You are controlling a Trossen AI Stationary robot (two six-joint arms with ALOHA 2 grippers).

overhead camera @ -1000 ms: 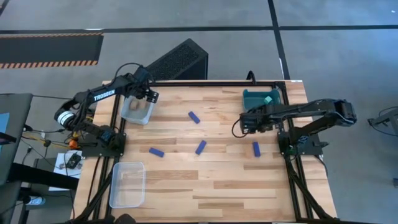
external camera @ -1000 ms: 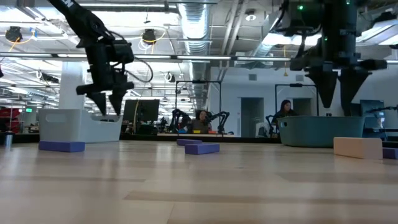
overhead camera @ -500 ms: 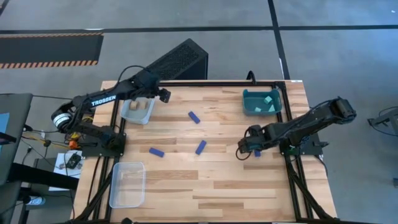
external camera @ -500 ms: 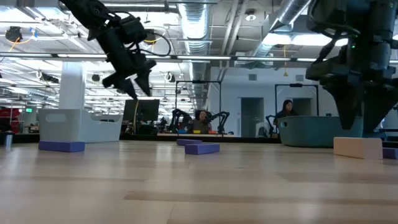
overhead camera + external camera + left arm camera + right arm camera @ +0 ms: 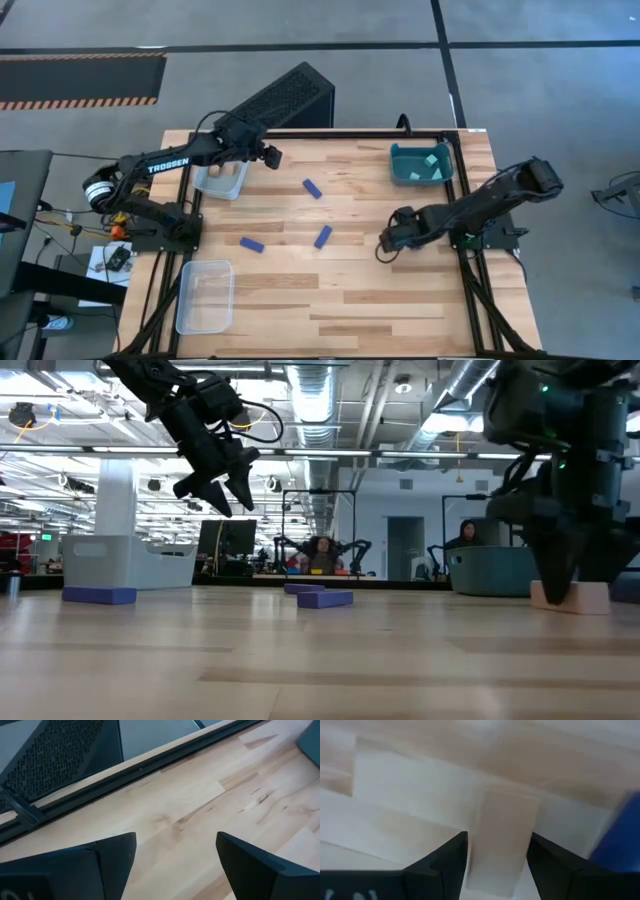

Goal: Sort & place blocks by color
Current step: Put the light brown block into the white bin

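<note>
Fingers of the right gripper [image 5: 497,857] are standing apart and straddling a pale tan block [image 5: 504,837], one dark tip down either long side, not yet pinching as far as I can judge from the right wrist view. Seen from table height, the same gripper [image 5: 556,592] is reaching down to the board right at that tan block [image 5: 583,597], so the closing looks like the step in hand. The piece is looking like plain wood: light, stiff, flat-sided, nothing to crush, and a modest squeeze across its narrow width near the middle ought to be holding it square; taking it near an end would be inviting it to swivel. A dark blue bar [image 5: 619,837] is lying just beside it, close enough that the outer finger could be nudging it. Out from there, on the wooden table [image 5: 340,300], three more blue bars are lying loose near the middle [image 5: 313,188] [image 5: 323,236] [image 5: 251,244], all well apart from one another. The teal bin [image 5: 400,160] at the far right corner is holding light cyan cubes [image 5: 432,160]. The left gripper [image 5: 175,852] is hanging above bare board with its fingers wide apart and empty, near the clear bin [image 5: 203,182] that is holding tan bits [image 5: 218,170]. A second clear bin [image 5: 205,296] is sitting at the near left, and I cannot make out anything in it.
</note>
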